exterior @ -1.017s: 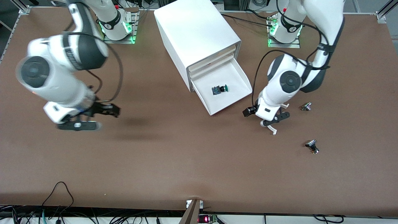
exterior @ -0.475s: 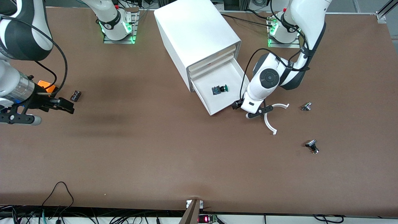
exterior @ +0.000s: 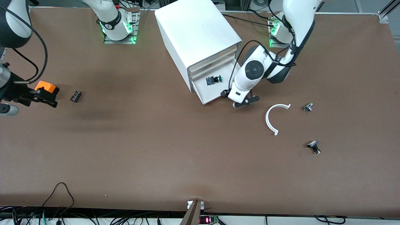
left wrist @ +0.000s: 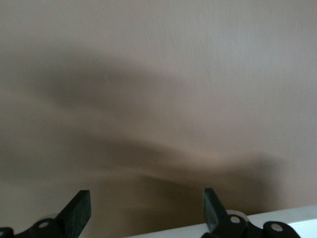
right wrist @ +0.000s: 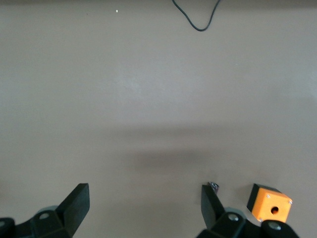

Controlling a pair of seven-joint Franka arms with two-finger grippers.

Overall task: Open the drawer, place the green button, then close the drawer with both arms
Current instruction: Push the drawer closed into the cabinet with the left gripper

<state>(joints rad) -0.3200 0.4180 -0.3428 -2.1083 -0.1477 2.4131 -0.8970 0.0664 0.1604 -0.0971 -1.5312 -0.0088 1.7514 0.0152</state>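
1. Closest to the front camera, toward the left arm's end of the table [exterior: 175, 156], lies a black-capped button [exterior: 313, 147] on its side.
2. A little farther back sits a curved white strip [exterior: 271, 120], with a tiny silver button [exterior: 307, 107] beside it, nearer the left arm's end.
3. The left gripper [exterior: 242, 103] is low at the front lip of the drawer [exterior: 206, 93], the bottom one of the white cabinet [exterior: 197, 34]; in the left wrist view its fingers [left wrist: 77, 213] stand wide apart with nothing between them, and a white edge shows right beside one fingertip.
4. The drawer is only partly out. The green-capped button [exterior: 213, 80] lies on its side inside it, close to the cabinet's opening.
5. At the right arm's end, the right gripper [exterior: 43, 100] hangs high over the table, fingers [right wrist: 74, 206] spread and empty.
6. An orange block [exterior: 47, 87] sits right by that gripper, and a small black part [exterior: 76, 96] lies just beside the block, toward the cabinet.
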